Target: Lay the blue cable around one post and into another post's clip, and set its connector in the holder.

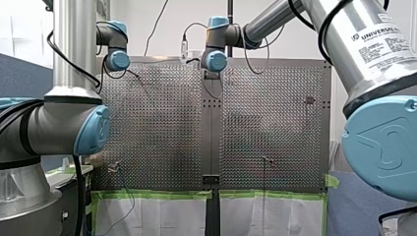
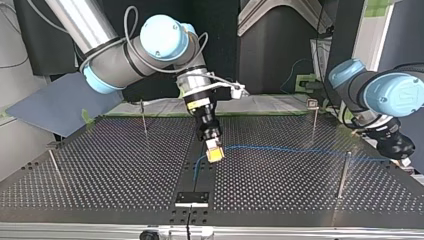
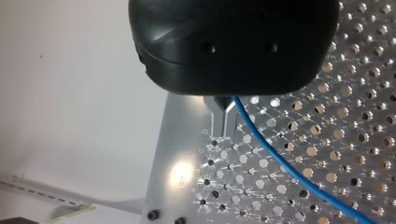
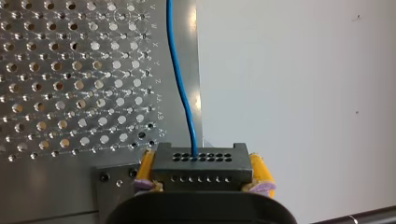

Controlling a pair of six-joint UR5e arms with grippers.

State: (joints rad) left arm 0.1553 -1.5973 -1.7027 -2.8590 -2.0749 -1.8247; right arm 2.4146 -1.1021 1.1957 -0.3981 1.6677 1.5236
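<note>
Connector [image 4: 201,164] in right tool [image 4: 203,176], wrist-only; blue cable [image 3: 280,163] in left tool [image 3: 224,109].

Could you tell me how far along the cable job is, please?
Done: my right tool is shut on the connector, and my left tool holds the blue cable. In hand: the cable runs stretched between them over the table. Left: rounding a post, clipping, and seating the connector in the holder, which stands empty.

My right arm stretched forward with wrist tilted down, right gripper [image 2: 214,153] with yellow pads [image 4: 260,173] clamped on the connector [image 4: 201,163] between them, left gripper [image 3: 224,106] low, fingertips pinched together on the blue cable [image 3: 280,161]
</note>
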